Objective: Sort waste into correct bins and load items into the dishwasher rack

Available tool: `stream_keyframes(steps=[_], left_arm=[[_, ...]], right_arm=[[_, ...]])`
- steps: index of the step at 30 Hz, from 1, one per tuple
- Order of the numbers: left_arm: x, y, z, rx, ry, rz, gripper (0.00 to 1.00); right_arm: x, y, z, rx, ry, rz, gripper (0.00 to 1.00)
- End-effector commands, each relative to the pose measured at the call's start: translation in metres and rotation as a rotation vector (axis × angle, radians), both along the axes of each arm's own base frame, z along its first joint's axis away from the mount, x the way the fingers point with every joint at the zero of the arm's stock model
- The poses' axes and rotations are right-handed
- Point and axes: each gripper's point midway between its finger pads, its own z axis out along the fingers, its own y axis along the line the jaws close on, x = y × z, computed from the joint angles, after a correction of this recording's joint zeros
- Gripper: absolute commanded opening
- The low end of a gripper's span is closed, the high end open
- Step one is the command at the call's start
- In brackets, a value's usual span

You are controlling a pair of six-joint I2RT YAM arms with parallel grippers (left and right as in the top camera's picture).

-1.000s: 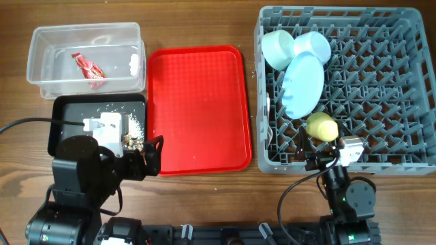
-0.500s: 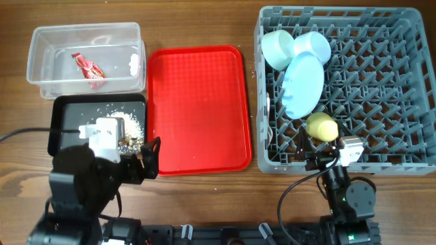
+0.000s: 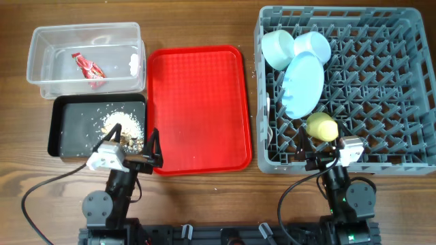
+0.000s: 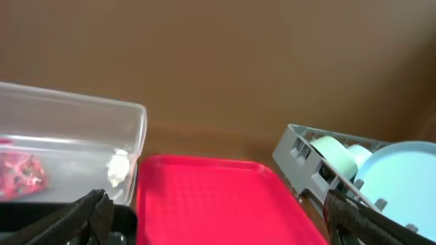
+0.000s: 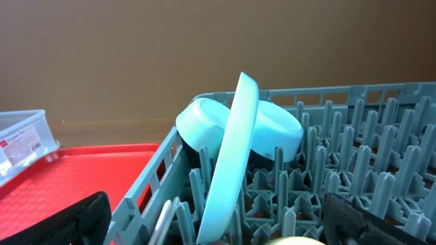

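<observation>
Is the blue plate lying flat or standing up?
Standing up: the plate rests on its edge, leaning, between pegs of the grey rack.

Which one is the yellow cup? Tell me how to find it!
Look at the big grey rack on the right side of the table. Near its front edge, just below the tilted blue plate, sits a small cup. It is the only yellow thing; the plate and bowls are pale blue.

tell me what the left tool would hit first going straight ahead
Likely nothing: the left tool points out over the red tray, between the clear tub and the dishwasher rack. If it dips, the tray comes first; depth is unclear.
</observation>
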Motion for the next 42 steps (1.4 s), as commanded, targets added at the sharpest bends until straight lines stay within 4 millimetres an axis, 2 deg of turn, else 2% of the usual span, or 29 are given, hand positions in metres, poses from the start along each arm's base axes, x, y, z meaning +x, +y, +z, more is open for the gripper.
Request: stream_keyframes(steps=[1,4,42], left_arm=[[0.002,-0.003,-0.02,0.116,0.012,-0.015,1.0],[0.001,-0.003,-0.04,0.11,0.098,-0.019,1.0],[0.001,-0.003,-0.04,0.11,0.096,-0.019,1.0]], right_arm=[[-0.001,0.001,0.003,-0.012,-0.014,0.008,1.0],[-0.001,0.001,0.003,-0.012,-0.014,0.008,1.0],[-0.001,0.001,0.003,-0.012,-0.014,0.008,1.0]])
